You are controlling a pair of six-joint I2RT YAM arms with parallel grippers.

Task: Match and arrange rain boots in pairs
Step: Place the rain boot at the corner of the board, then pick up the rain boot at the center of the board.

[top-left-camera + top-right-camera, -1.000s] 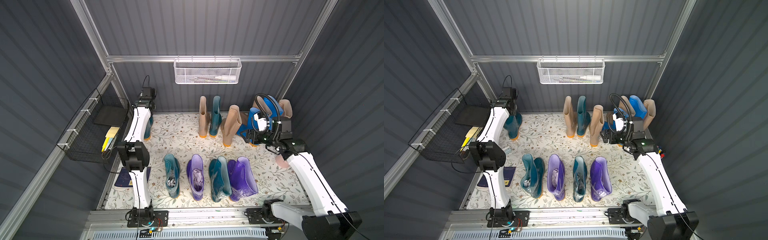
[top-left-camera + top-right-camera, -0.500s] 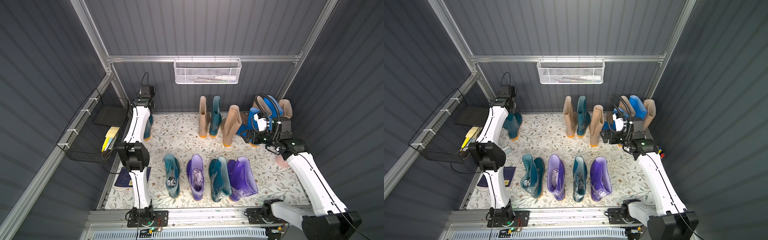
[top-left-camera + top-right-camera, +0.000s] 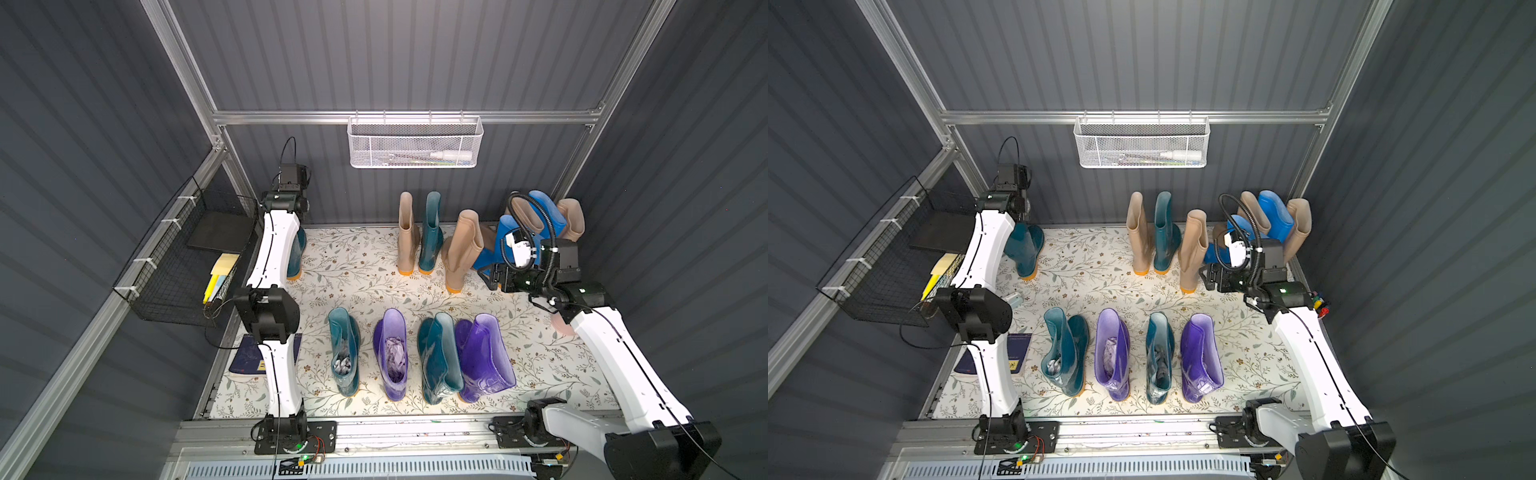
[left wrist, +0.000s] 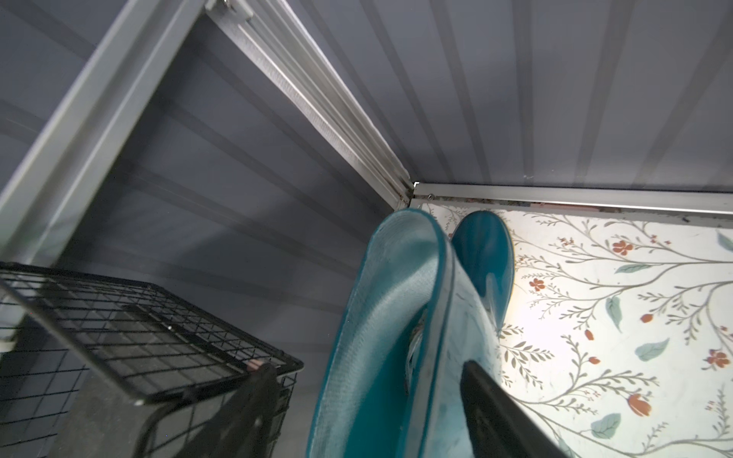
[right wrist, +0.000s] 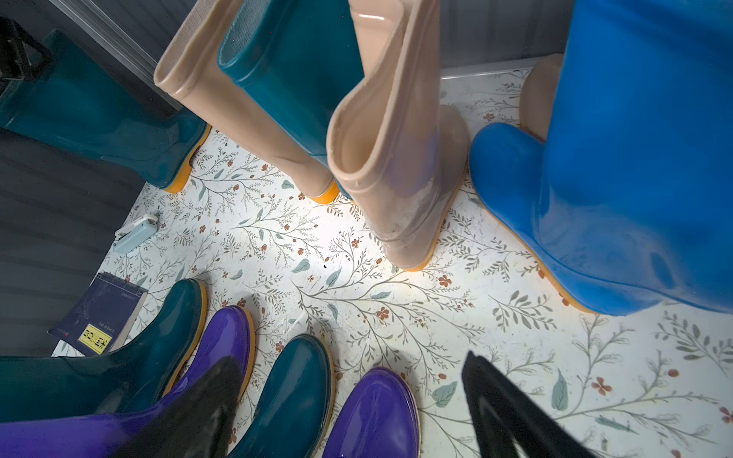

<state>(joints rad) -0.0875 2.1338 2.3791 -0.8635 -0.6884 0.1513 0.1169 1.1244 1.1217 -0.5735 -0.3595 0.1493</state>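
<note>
Left wrist view: the left gripper (image 4: 369, 366) is spread astride the cuff of a teal boot (image 4: 400, 285) in the far left corner. The right gripper (image 5: 349, 357) is spread, empty. Teal and purple boots (image 3: 392, 388) are alternated in front; pairing is judged mostly undone.

Nothing here can be read with certainty. The only lettering stands on a dark blue book (image 5: 99, 313) lying flat on the floral floor, just beside the toe of a dark teal rain boot (image 5: 119, 368). A yellow label (image 5: 94, 338) near one corner of the book's cover carries black characters, too blurred to make out. A thin line of pale print runs across the cover above that label, too small to read. In both top views the label shows only as a yellow patch.
</note>
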